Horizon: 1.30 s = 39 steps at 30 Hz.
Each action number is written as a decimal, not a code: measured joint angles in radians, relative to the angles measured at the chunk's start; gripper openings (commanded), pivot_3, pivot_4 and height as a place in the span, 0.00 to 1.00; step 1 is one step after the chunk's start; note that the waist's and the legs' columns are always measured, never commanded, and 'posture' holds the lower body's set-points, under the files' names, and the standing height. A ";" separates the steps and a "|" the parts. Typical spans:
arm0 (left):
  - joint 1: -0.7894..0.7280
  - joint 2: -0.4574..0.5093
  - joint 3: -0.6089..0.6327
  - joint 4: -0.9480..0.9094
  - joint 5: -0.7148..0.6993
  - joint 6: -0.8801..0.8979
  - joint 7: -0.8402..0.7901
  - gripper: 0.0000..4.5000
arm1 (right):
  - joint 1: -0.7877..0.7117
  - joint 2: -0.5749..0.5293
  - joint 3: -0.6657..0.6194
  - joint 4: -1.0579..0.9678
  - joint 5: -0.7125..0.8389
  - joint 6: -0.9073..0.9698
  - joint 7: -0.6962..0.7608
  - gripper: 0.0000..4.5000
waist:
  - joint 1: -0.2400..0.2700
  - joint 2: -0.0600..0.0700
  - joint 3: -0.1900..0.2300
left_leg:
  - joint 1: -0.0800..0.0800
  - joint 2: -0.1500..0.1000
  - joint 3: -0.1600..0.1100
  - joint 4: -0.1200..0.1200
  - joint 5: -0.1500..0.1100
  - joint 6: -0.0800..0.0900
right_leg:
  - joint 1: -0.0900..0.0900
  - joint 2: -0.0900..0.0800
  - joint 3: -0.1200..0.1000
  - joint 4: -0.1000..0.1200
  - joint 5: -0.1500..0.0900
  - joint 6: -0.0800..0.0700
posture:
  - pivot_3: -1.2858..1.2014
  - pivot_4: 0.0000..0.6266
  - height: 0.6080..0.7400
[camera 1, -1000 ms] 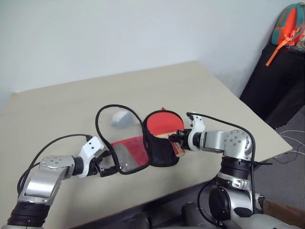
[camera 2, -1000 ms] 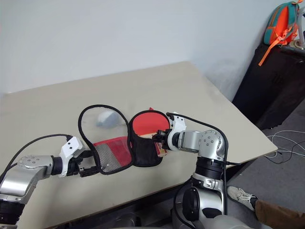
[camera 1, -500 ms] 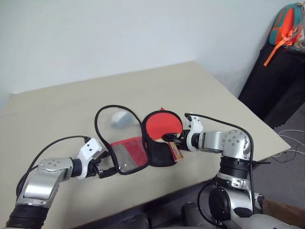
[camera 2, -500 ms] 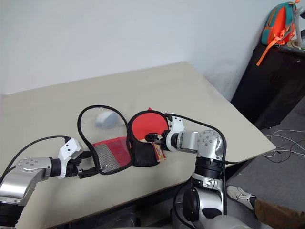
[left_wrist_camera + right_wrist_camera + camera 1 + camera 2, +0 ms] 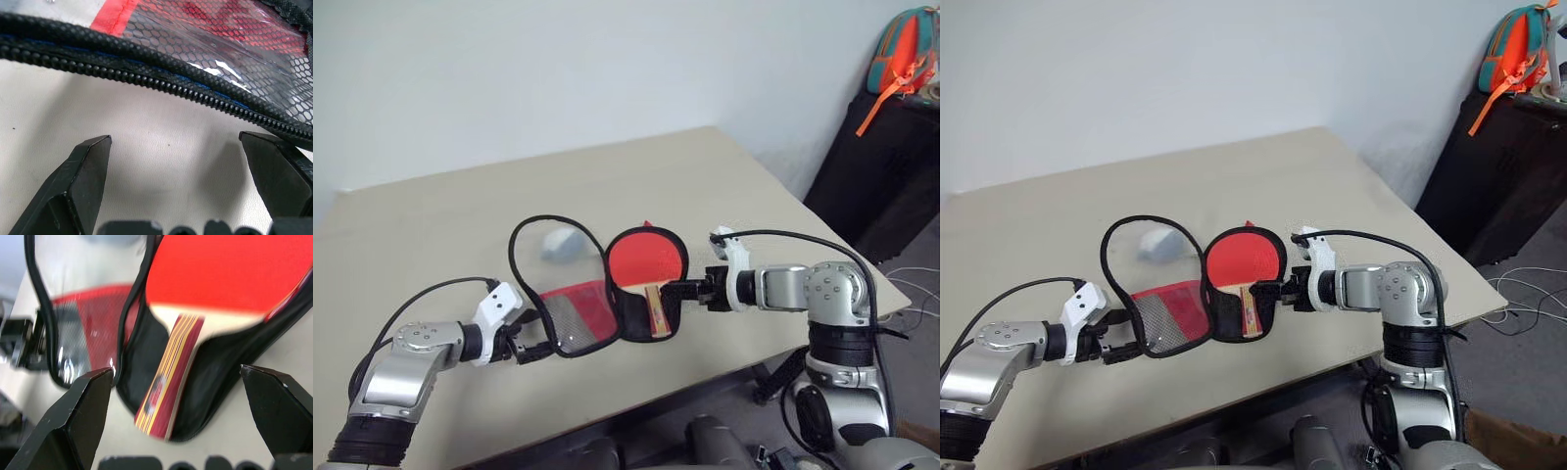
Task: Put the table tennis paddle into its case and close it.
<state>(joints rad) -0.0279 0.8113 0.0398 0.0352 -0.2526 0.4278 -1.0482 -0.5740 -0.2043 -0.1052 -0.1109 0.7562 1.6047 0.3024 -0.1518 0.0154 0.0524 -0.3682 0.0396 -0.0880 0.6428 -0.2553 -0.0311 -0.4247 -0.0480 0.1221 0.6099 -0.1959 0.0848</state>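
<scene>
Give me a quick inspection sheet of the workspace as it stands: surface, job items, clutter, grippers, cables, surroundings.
Surface: beige rectangular table, bare around the work.
Job's things: red round rubber-faced paddle with striped wooden handle lies inside the black-lined half of the open black fabric zip case; the mesh-panelled flap lies folded out flat, zip undone.
Clutter: small greyish-white ball on the table behind the case.
Grippers: left gripper open, at the flap's zip edge, holding nothing; right gripper open, just off the handle end, empty.
Cables: black cables loop along both forearms; loose cords on the floor at right.
Surroundings: pale wall; black cabinet with an orange-and-teal backpack on top.
</scene>
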 measured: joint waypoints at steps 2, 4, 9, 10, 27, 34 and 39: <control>-0.007 -0.003 -0.005 0.010 0.000 -0.008 -0.002 1.00 | 0.010 0.009 0.014 0.000 0.000 -0.018 0.018 0.99 | 0.001 0.000 0.000 | 0.000 0.000 0.000 0.001 0.000 0.000 | 0.001 0.000 0.000 0.000 0.000 0.000 | 0.52 0.00 1.00; -0.021 -0.011 -0.008 0.024 0.000 -0.016 -0.006 1.00 | 0.042 0.024 0.011 -0.002 -0.018 -0.141 0.033 0.99 | 0.005 -0.001 0.000 | 0.000 0.000 0.000 0.001 0.000 0.000 | 0.002 0.000 0.000 -0.001 0.000 0.000 | 0.52 0.00 1.00; -0.053 -0.030 -0.015 0.049 -0.001 -0.028 -0.008 1.00 | 0.047 0.012 -0.075 0.076 -0.068 -0.392 0.051 0.99 | 0.013 -0.003 0.001 | -0.001 0.000 0.001 0.003 0.000 0.000 | 0.002 -0.001 0.000 -0.001 0.000 0.000 | 0.52 0.00 1.00; -0.068 -0.041 -0.016 0.050 -0.001 -0.026 -0.007 1.00 | 0.035 0.009 -0.119 0.115 -0.071 -0.451 0.052 0.99 | 0.016 -0.004 0.002 | -0.002 0.000 0.001 0.003 0.000 0.000 | 0.002 -0.001 0.000 -0.001 0.000 0.000 | 0.52 0.00 1.00; -0.284 -0.308 -0.208 -0.021 -0.028 0.011 0.035 1.00 | -0.070 -0.035 -0.322 0.411 -0.130 -0.988 0.021 0.99 | 0.022 -0.005 0.003 | -0.006 -0.003 0.001 0.003 0.001 0.001 | 0.000 -0.001 0.004 -0.001 0.002 0.003 | 0.52 0.00 1.00; -0.273 -0.338 -0.216 0.002 -0.017 0.011 0.072 1.00 | -0.017 -0.016 -0.307 0.399 -0.140 -1.016 -0.001 0.99 | 0.023 -0.005 0.003 | -0.005 -0.004 0.000 0.004 0.001 0.001 | 0.001 0.000 0.005 -0.001 0.002 0.003 | 0.52 0.00 1.00; -0.266 -0.349 -0.218 -0.012 -0.034 0.013 0.063 1.00 | -0.018 -0.014 -0.331 0.422 -0.140 -1.067 -0.041 0.99 | 0.023 -0.005 0.003 | -0.005 -0.004 0.000 0.005 0.001 0.001 | 0.001 -0.001 0.005 -0.001 0.002 0.003 | 0.52 0.00 1.00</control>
<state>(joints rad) -0.2940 0.4627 -0.1782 0.0234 -0.2866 0.4403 -0.9851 -0.5917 -0.2181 -0.4359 0.3111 0.6162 0.5374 0.2614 -0.1285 0.0106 0.0555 -0.3737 0.0354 -0.0876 0.6475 -0.2542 -0.0299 -0.4233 -0.0485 0.1274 0.6092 -0.1939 0.0877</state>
